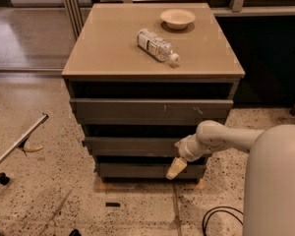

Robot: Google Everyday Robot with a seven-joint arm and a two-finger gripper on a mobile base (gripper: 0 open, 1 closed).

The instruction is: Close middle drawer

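One push from done, I'd say: the middle drawer [130, 145] looks almost shut. The gripper [176, 168] hangs at its right end, just below the front, probably placed to shove it home; open or closed, I cannot tell. Drawer interior hidden; the bowl [177, 18] on the cabinet top [113, 53] looks empty.

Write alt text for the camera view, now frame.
A robot arm reaches from the right to a grey three-drawer cabinet, its gripper pointing down by the right end of the middle drawer, whose front looks almost pushed in. On top lie a plastic water bottle on its side and a small bowl.
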